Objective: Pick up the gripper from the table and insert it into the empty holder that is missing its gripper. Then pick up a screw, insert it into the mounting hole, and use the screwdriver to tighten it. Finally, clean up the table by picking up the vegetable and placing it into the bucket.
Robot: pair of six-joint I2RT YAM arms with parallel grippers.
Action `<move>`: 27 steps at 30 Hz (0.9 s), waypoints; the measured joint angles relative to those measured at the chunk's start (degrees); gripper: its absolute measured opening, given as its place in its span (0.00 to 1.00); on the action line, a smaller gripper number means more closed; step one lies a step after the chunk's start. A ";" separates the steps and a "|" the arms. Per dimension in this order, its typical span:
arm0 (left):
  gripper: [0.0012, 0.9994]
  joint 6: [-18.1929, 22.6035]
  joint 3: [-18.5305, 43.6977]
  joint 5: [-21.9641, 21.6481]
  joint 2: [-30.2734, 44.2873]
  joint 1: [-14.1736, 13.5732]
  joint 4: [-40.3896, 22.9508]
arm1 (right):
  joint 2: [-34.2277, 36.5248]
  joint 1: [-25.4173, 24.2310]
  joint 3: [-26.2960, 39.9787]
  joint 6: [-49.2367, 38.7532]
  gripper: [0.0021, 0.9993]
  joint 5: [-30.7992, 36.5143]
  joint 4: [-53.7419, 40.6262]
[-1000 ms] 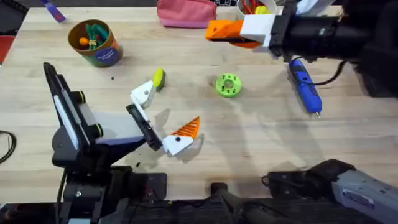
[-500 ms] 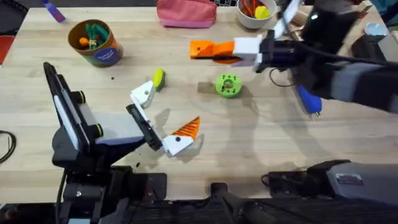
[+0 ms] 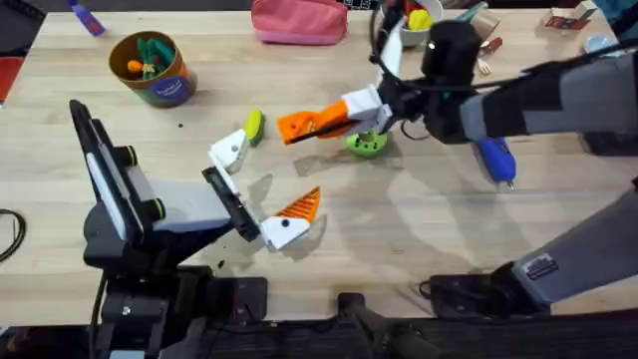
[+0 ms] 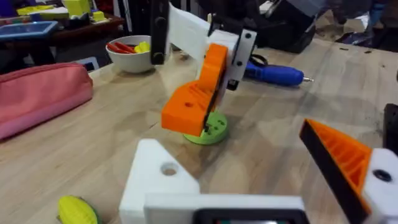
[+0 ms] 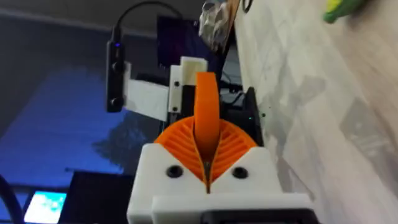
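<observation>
The right gripper (image 3: pixel 329 122) is clenched on a loose orange finger (image 3: pixel 304 124), carrying it above the table (image 3: pixel 419 239) near the middle, just beside the green disc (image 3: pixel 367 142). The left gripper (image 3: pixel 259 189) stands released; its holder (image 3: pixel 229 150) lies bare beside the vegetable (image 3: pixel 254 125).

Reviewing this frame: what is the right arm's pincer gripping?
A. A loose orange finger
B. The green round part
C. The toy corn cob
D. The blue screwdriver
A: the right pincer is shut on the orange finger, carried above the table near the green round part, while the screwdriver and the corn cob lie on the table.
</observation>
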 joint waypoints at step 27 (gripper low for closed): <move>0.99 0.00 0.00 0.00 0.00 0.00 0.00 | 1.41 8.32 3.35 4.61 0.01 -2.40 0.25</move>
